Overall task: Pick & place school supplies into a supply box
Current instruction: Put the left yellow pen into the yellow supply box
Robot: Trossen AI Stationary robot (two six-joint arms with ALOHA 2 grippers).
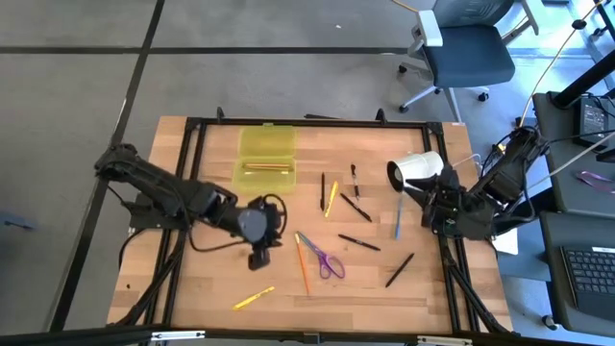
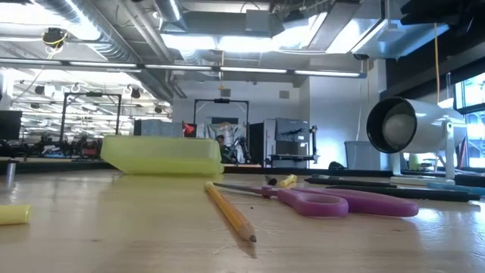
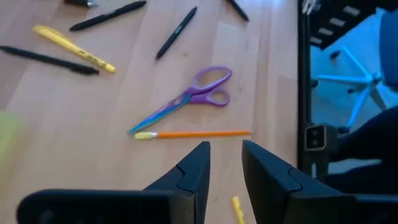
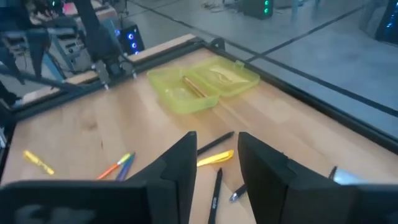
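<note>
The supply box [image 1: 265,157] lies open toward the table's far edge, with a tan pencil [image 1: 266,166] in its near half. Loose on the wood are the purple-handled scissors [image 1: 325,258], an orange pencil [image 1: 303,264], a yellow pen [image 1: 253,298], another yellow pen [image 1: 332,197], a blue pen [image 1: 398,219] and several black pens [image 1: 358,242]. My left gripper [image 1: 261,259] hovers open just left of the scissors [image 3: 193,96] and orange pencil [image 3: 199,134]. My right gripper [image 1: 430,205] waits open near the table's right edge; its wrist view shows the box [image 4: 202,84].
A white cylinder [image 1: 415,170] lies on its side right of the pens, close beside my right gripper. A black metal frame [image 1: 192,125] runs around the tabletop. An office chair [image 1: 461,48] stands beyond the far edge. Bare wood shows left of the box.
</note>
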